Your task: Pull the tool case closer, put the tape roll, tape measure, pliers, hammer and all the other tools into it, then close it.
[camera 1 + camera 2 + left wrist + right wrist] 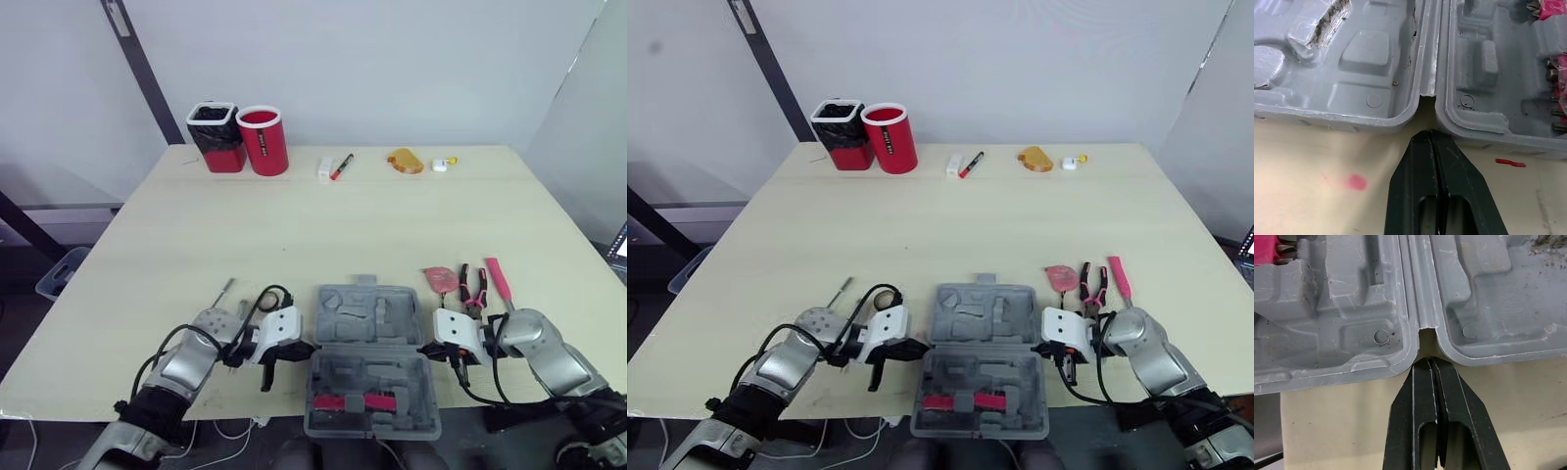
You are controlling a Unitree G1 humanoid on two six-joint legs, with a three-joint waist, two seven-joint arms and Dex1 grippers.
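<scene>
Tabletop (pixel 294 225) holds open tool case (pixel 370 338); lettering on red cup (pixel 263 140) is illegible.

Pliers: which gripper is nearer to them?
Right. The right gripper points at the right edge of the tool case, beside the pliers; the left gripper is across the case, at its left edge.

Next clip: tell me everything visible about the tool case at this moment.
The tool case is grey moulded plastic, scuffed and dusty, lying open flat, its halves joined by a hinge running left to right. Its shaped recesses are empty except for a pink bit holder in the near half. A handle tab juts from the far edge. It sits at the front edge of the table, near half overhanging. The shut left gripper and right gripper point at the hinge's two ends, touching or nearly so.
</scene>
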